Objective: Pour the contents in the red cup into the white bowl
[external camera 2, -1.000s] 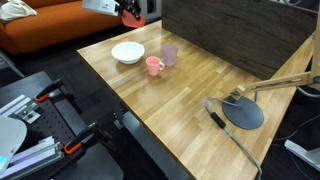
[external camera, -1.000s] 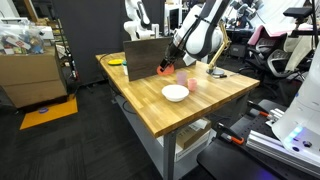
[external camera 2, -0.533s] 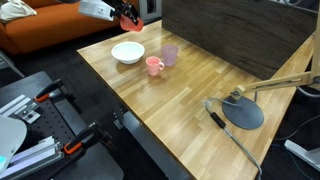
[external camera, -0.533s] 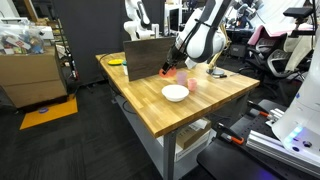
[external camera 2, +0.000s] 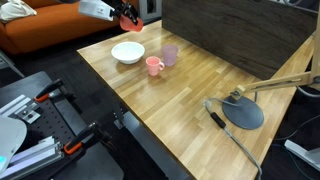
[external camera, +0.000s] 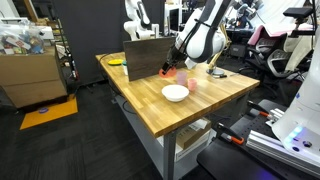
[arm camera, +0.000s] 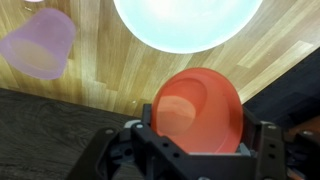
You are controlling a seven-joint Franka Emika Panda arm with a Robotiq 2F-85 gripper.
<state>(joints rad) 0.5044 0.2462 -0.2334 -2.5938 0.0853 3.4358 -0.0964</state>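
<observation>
One small tumbler fills the near part of the wrist view: the red cup (arm camera: 197, 108), pinched between the dark fingers of the tool (arm camera: 206, 142), whose jaws stand narrowed onto its sides. We judge it a light, stiff plastic thing, smooth and a little slippery. A hold across the middle of the wall suits it better than one near the thin rim, which could flex. A firm but not crushing squeeze should keep it from sliding as it tips. It looks plain orange-red and slightly tapered, with no handle or marking. We cannot tell whether we face its mouth or its base, nor what is inside. Just beyond it lies the white bowl (arm camera: 188, 20), shallow, round and wider than the cup, resting on the wooden desk (arm camera: 110, 75). In an exterior view the cup (external camera 2: 131, 20) hangs in the air, clear of the desk and near the bowl, though by the wrist view we judge it not yet over the bowl. Farther off stand a lavender cup (arm camera: 38, 45) and, in an exterior view, a pink cup (external camera 2: 153, 66), both apart from the bowl.
</observation>
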